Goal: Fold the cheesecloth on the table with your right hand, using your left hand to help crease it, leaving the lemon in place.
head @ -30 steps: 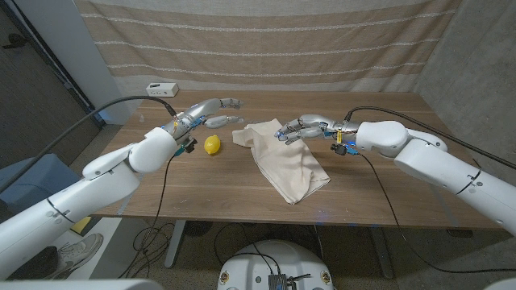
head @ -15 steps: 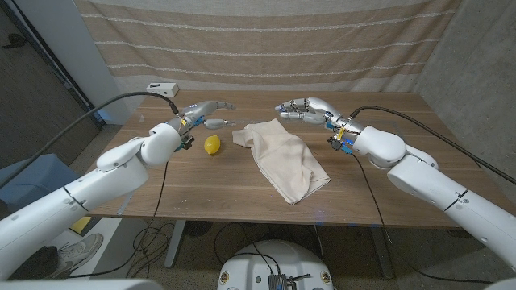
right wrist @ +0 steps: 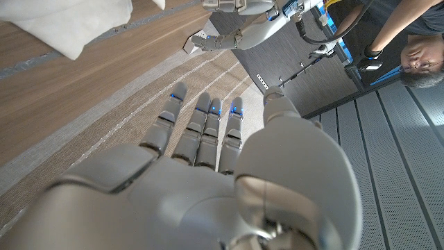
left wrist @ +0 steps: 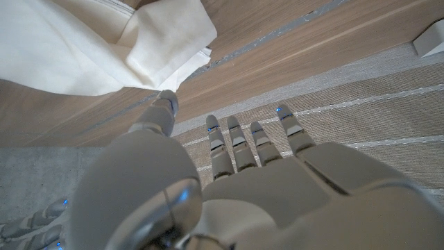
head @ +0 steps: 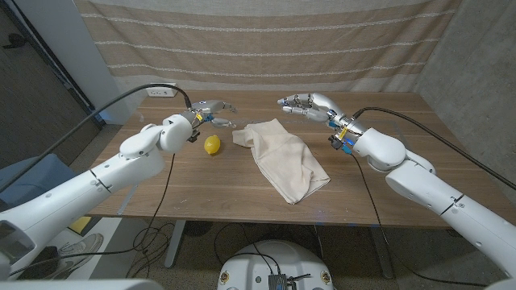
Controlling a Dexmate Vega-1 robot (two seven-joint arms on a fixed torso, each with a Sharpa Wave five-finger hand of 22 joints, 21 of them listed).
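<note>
A cream cheesecloth (head: 284, 156) lies rumpled and partly folded in a long diagonal strip at the middle of the wooden table (head: 379, 181). The yellow lemon (head: 212, 145) sits just to its left, apart from it. My right hand (head: 307, 104) hovers beyond the cloth's far end, fingers apart and holding nothing. My left hand (head: 213, 110) hangs beyond the lemon with its fingers spread, also holding nothing. In the left wrist view my left hand (left wrist: 236, 180) reaches toward a cloth corner (left wrist: 104, 42) without touching it. The right wrist view has my right hand (right wrist: 201, 173) spread and a cloth corner (right wrist: 69, 21).
A white box (head: 161, 92) sits at the table's far left corner, also seen as the white box (left wrist: 431, 38) in the left wrist view. A striped curtain (head: 266, 40) hangs behind the table. A person (right wrist: 409, 55) stands off to the side in the right wrist view.
My right hand has risen higher above the table. The left arm has swung inward while its hand moved lower. Cloth and lemon are unmoved.
</note>
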